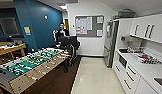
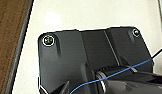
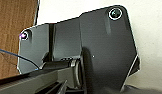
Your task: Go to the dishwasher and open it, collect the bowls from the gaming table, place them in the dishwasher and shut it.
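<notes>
We look down a kitchenette corridor with a pale floor [image 1: 95,75] running ahead between a foosball table [image 1: 29,67] on the left and a run of white cabinets [image 1: 127,75] on the right. The foosball table, with its green field and wooden sides, stands on a dark brown carpet [image 1: 57,82] that meets the pale floor along a straight edge. On the right a white countertop [image 1: 144,67] carries a dish rack [image 1: 147,59] with items we cannot make out, and white wall cupboards [image 1: 147,28] hang above it. At the far end of the counter stands a tall steel refrigerator [image 1: 110,42]. We cannot pick out the dishwasher among the fronts under the counter, and we cannot make out any bowls. On the back wall hangs a grey notice board [image 1: 89,25] with papers pinned to it. A person [image 1: 62,31] stands beyond the foosball table, behind a dark monitor [image 1: 68,40], near a teal wall [image 1: 42,25]. At the far left a wooden table [image 1: 9,48] bears some clutter. In both wrist views our dark wrist plates hang over the pale floor beside the edge of the brown carpet; we cannot tell whether either gripper is released or clenched.
</notes>
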Robot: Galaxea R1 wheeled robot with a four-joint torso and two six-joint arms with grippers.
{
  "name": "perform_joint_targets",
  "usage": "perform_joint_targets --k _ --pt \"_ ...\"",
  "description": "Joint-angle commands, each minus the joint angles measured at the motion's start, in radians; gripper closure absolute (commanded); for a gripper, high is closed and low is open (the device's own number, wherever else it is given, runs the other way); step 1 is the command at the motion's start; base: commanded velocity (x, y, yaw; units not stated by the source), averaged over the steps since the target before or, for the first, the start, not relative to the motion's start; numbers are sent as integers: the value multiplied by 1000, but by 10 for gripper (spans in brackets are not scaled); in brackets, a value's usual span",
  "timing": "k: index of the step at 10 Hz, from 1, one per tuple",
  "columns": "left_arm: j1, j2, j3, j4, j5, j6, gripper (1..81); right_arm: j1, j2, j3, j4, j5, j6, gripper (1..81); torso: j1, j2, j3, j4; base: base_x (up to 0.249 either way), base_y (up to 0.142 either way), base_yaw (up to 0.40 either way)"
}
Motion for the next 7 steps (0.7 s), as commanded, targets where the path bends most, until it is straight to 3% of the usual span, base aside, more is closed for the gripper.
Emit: perform_joint_targets --k 1,7 --pt "-46 -3 -2 9 42 6 10 46 1 -8 -7 -48 -2 10 0 0 0 0 0 0 367" --pt "-46 -3 -2 7 43 8 10 52 4 -6 -10 -50 -6 10 0 0 0 0 0 0 367"
